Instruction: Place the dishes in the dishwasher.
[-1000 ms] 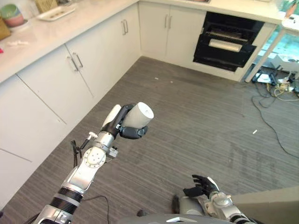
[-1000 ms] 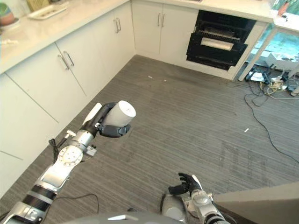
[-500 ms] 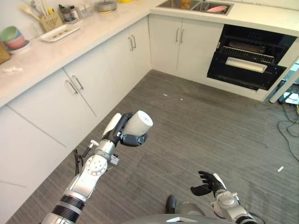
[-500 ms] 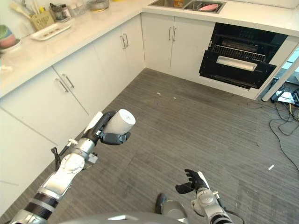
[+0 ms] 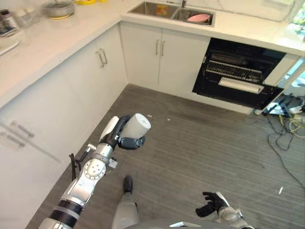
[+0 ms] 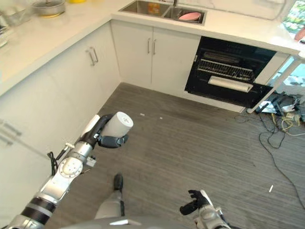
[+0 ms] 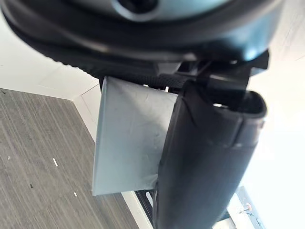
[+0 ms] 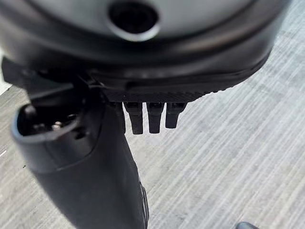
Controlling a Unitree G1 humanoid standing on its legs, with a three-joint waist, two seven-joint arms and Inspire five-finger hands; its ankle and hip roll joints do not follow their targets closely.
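A white cup [image 5: 137, 125] lies tilted in my left hand [image 5: 119, 136], which is shut on it and raised over the grey floor near the left cabinets. The left wrist view shows the cup's pale side [image 7: 128, 138] behind the dark thumb [image 7: 205, 157]. The open dishwasher [image 5: 236, 76] is a black opening with racks and a lowered door at the back right, well away from the cup. My right hand [image 5: 210, 208] hangs low at the bottom edge, fingers [image 8: 150, 117] relaxed and holding nothing.
White cabinets [image 5: 57, 100] run along the left and the back. A sink [image 5: 162, 8] with a pink dish [image 5: 198, 18] sits left of the dishwasher. A pot [image 5: 59, 8] stands on the counter. Loose cables [image 5: 286, 114] lie on the floor at the right.
The whole picture has shifted, so the camera has moved: sink and dishwasher now sit more central and nearer. The cup stays in my left hand. The right hand remains low.
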